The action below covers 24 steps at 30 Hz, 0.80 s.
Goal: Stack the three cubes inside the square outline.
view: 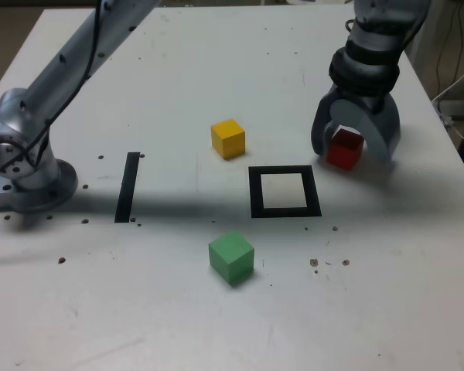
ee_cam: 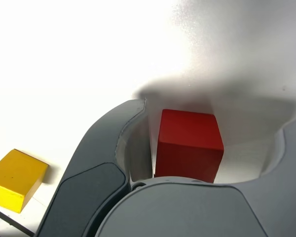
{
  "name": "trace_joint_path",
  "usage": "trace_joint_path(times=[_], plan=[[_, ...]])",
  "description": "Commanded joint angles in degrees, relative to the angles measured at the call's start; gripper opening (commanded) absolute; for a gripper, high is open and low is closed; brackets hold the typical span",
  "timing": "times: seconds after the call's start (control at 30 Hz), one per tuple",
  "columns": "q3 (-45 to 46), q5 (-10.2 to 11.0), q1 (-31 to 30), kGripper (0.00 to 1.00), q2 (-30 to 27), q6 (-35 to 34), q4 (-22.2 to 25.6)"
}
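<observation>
from the exterior view's left: a straight black tape strip (view: 127, 186), a small solid yellow cube (view: 228, 138), a small solid green cube (view: 232, 257), the black tape square outline (view: 284, 192). at the right, a small matte red cube (view: 345, 148) is seen between the parted jaws of the grey gripper (view: 354, 144), not yet clamped, on the white table (view: 178, 77).

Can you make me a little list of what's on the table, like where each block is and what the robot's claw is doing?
red cube: on the table, between the open jaws of the gripper; a gap shows on one side in the wrist view
yellow cube: alone, behind the square outline, toward the exterior view's left
green cube: alone, in front of the outline
square outline: nothing inside it
stack: not started
black tape strip: at the exterior view's left, near the arm's base
</observation>
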Motion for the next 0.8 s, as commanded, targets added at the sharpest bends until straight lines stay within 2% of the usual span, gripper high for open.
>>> trace_joint_path(times=[0.0,0.1,0.77], plan=[[-0.35,0.39,-0.24,0.31,0.09,-0.22,0.28],[-0.38,0.40,-0.30,0.25,0.20,-0.13,0.55],[-0.38,-0.20,-0.30,0.25,0.38,-0.11,1.48]])
